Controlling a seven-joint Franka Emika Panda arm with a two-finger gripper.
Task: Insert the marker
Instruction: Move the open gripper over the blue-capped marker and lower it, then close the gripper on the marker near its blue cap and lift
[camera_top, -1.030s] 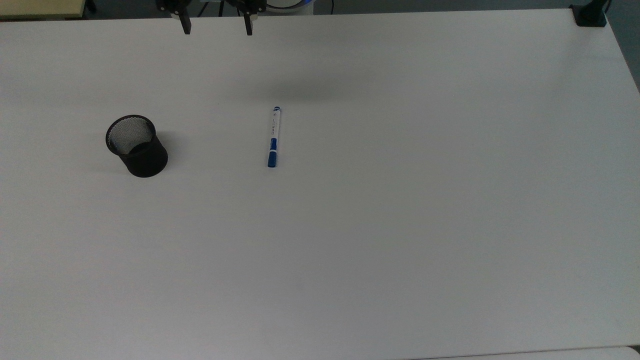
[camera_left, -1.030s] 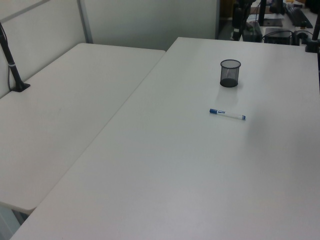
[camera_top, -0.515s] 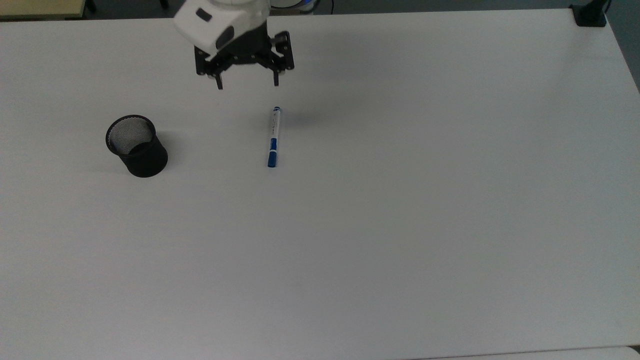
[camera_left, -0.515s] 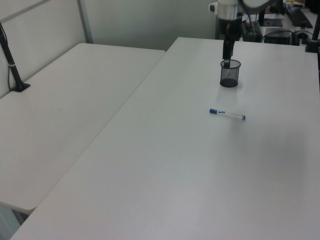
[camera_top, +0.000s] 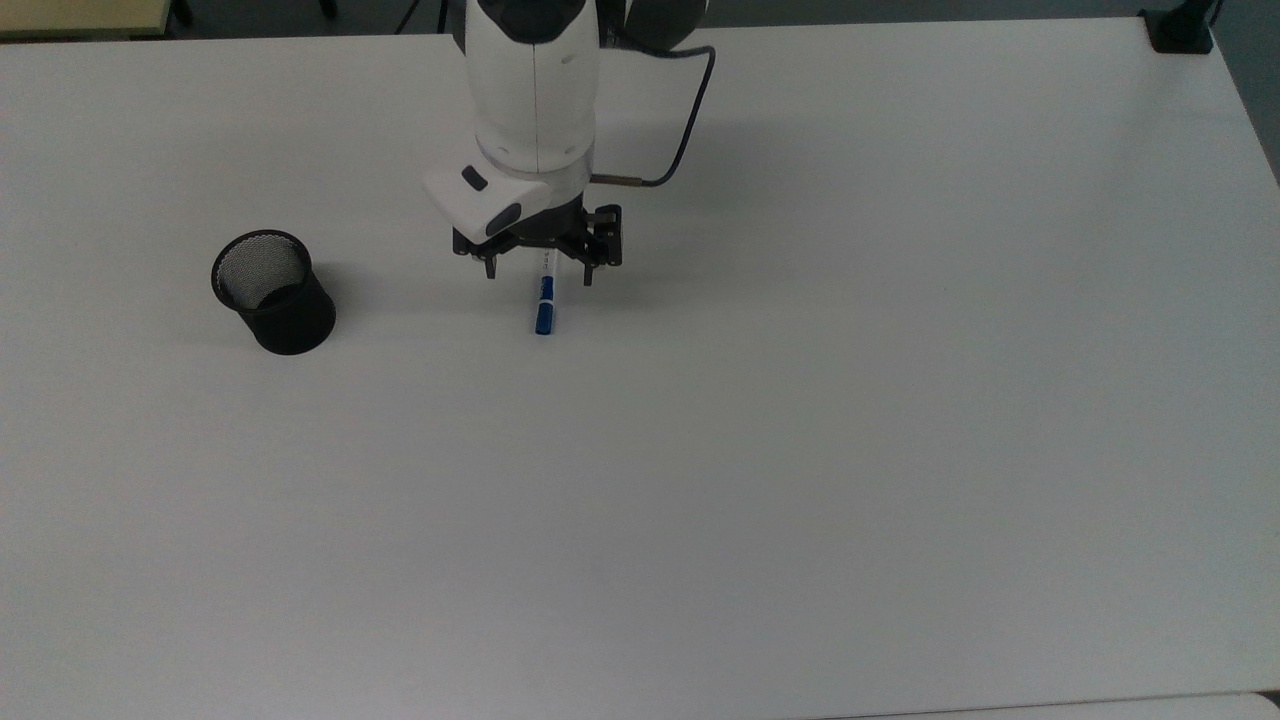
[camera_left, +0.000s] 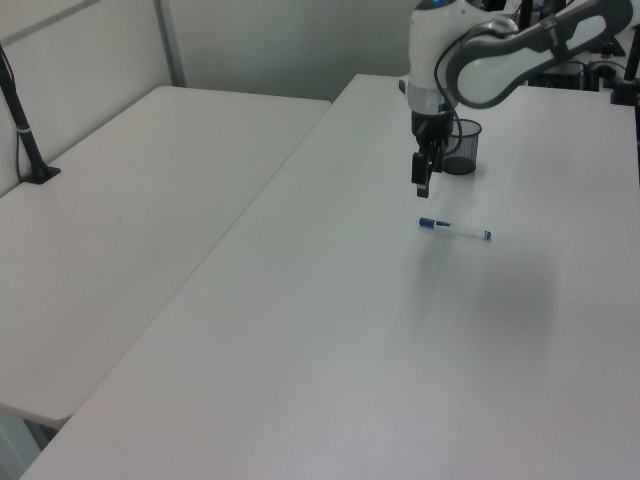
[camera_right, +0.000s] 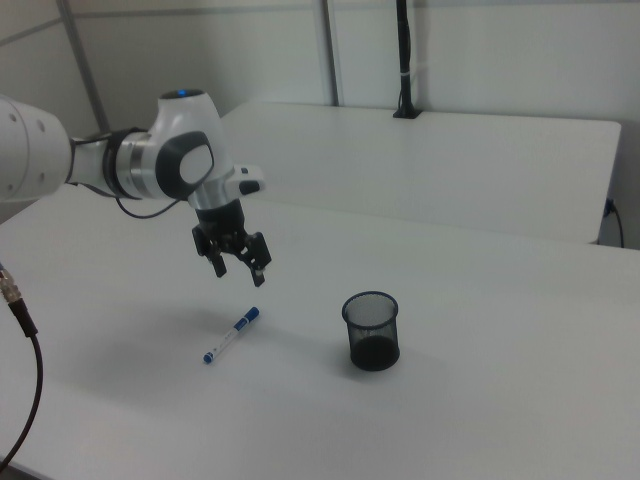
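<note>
Marker (camera_top: 545, 302) is lying flat on the white table (camera_top: 800, 450), roughly mid-table in the top view, blue cap end pointing toward the near edge, its far end hidden under the gripper. Going left to right in the top view: black mesh cup (camera_top: 273, 291) is standing upright and empty, well apart from the marker on the top view's left; then the gripper (camera_top: 538, 274) is hanging above the marker's barrel with its fingers spread wide, one on each side of the pen, nothing between them being pinched. In the right view the gripper (camera_right: 240, 267) is sitting clearly above the table, not touching the marker (camera_right: 231, 335), which is lying down and to the right view's left of the cup (camera_right: 371, 331). In the left view the gripper (camera_left: 424, 177) is hovering between the cup (camera_left: 462, 146) behind it and the marker (camera_left: 455, 230) nearer the camera. White arm (camera_top: 533, 90) is reaching in from the far edge, a dark cable (camera_top: 685, 130) looping off its right side in the top view.
</note>
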